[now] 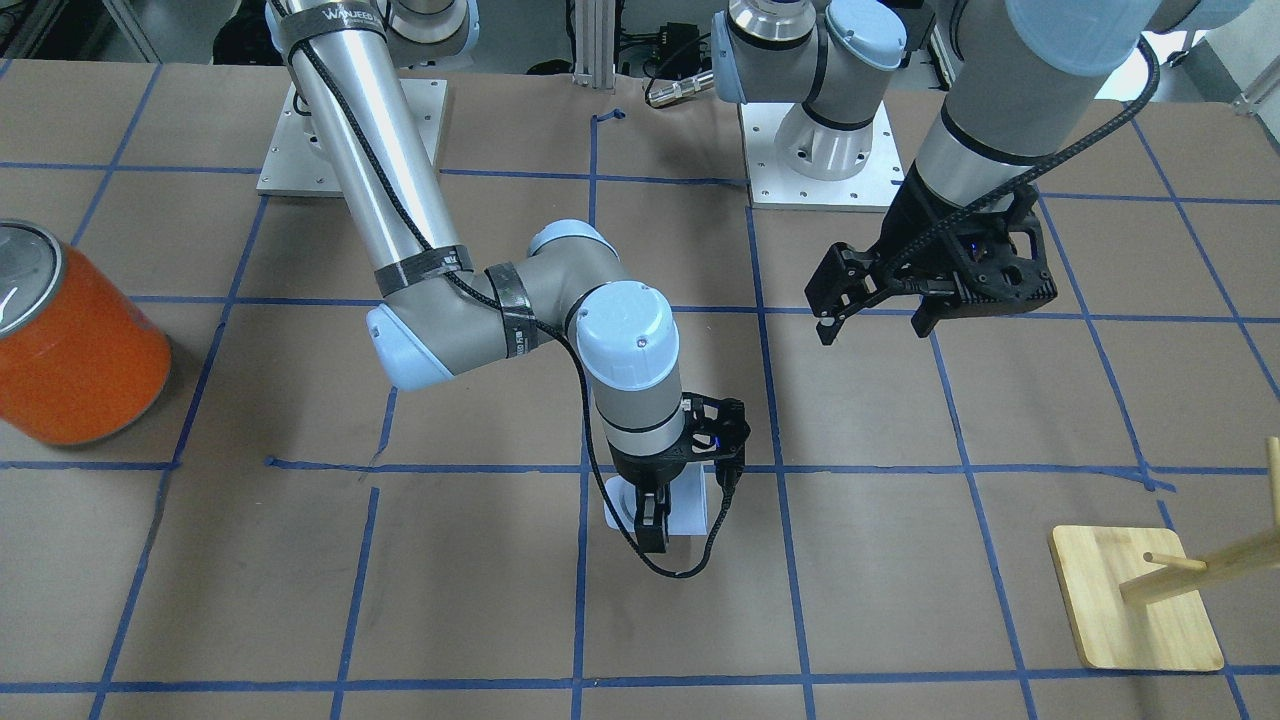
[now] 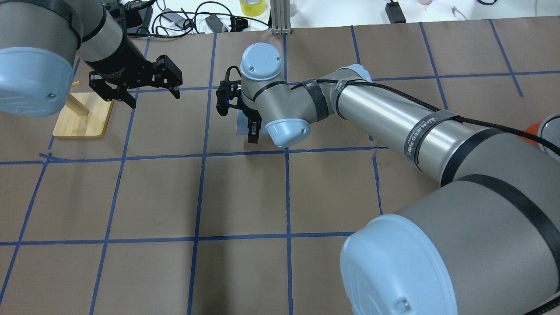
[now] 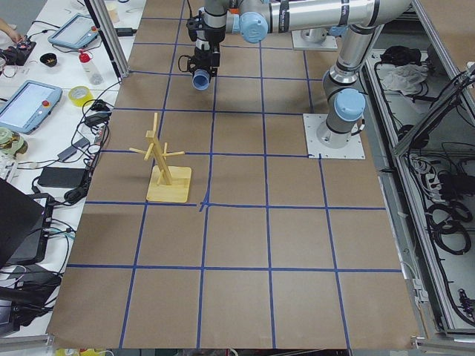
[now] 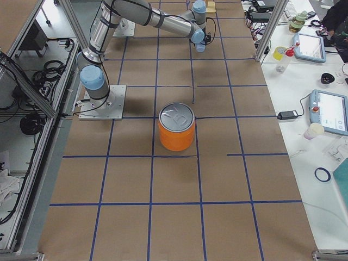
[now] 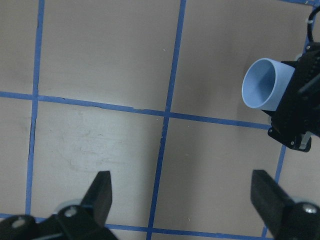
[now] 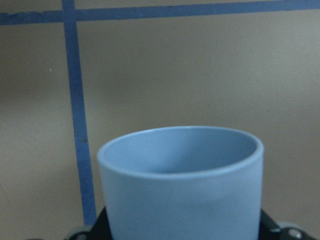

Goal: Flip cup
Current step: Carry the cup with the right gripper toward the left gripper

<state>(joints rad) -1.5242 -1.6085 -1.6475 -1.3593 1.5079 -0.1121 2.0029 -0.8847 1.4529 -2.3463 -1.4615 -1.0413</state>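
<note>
The pale blue cup is held in my right gripper, which is shut on its sides just above the table. The cup is tipped on its side. Its open mouth shows in the left wrist view and in the right wrist view. In the overhead view the cup is mostly hidden under the right wrist. My left gripper is open and empty, raised above the table off to the cup's side; it also shows in the overhead view.
A large orange canister with a silver top stands at the right arm's far side. A wooden peg rack on a square base stands beyond my left gripper. The table is brown paper with a blue tape grid.
</note>
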